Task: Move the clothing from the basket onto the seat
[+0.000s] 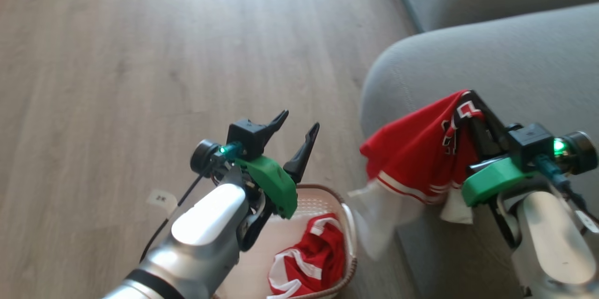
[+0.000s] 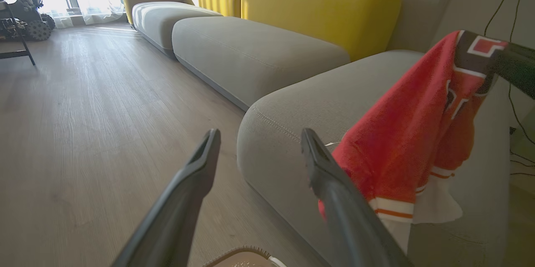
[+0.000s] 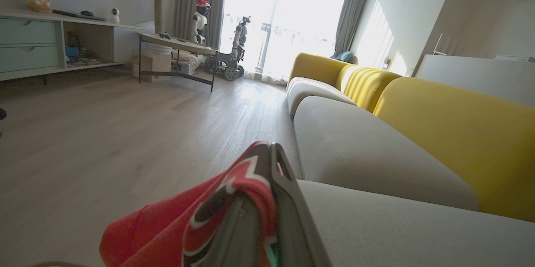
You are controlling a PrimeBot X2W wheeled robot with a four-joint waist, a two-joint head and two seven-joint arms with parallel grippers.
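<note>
Clothing, two red pieces: jersey pinched by right gripper over the seat, other garment in one basket; left gripper spread.

A home living room — long grey-and-yellow sofa, wood floor, curtained window, what looks like a sideboard.

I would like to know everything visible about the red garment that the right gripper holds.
The red garment is thin, soft-looking sports fabric, red with white stripes along its hem, black-and-white numerals near the top and a white part hanging below. The right gripper is shut on its upper part, so it hangs crumpled beside the rounded edge of the grey seat. Whether it touches the seat I cannot tell.
</note>
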